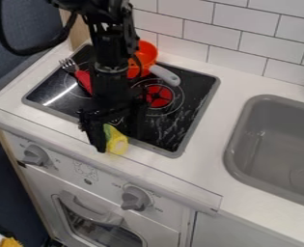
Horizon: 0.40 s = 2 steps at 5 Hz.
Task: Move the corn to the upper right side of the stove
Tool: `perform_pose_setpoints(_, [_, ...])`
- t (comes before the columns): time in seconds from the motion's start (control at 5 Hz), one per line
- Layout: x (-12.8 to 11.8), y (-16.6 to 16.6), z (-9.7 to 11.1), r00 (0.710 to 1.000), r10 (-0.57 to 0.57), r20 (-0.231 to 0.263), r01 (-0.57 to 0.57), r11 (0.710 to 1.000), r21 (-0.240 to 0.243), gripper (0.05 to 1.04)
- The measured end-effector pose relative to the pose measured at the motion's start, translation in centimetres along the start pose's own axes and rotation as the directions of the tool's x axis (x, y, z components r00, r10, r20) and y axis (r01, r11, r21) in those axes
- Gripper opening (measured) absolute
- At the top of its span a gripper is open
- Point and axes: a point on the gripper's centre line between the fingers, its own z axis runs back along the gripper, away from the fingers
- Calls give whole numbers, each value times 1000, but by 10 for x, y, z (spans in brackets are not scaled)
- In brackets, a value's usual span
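The black gripper (118, 136) hangs low over the front edge of the stove (170, 126), left of its middle. At its lower end is the corn (118, 144), yellow with some green on its left side, right beside the gripper's left part. The corn's lower end lies over the stove's front rim and the white counter strip. Part of the corn is hidden by the gripper, and whether it is held cannot be told.
An orange pan (143, 54) with a grey handle (165, 75) stands at the stove's back, its handle pointing right. A red-handled fork (83, 79) lies at the left. The grey sink (280, 144) is at the right, the tiled wall (238, 36) behind.
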Motion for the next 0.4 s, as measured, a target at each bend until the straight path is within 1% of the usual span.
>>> perform_pose_setpoints(0.2, [5, -7, -3, 1000, -9, 23, 9, 1000, 19, 971])
perform_pose_setpoints(0.4, [7, -9, -5, 999, -25, 32, 25, 999, 20, 737])
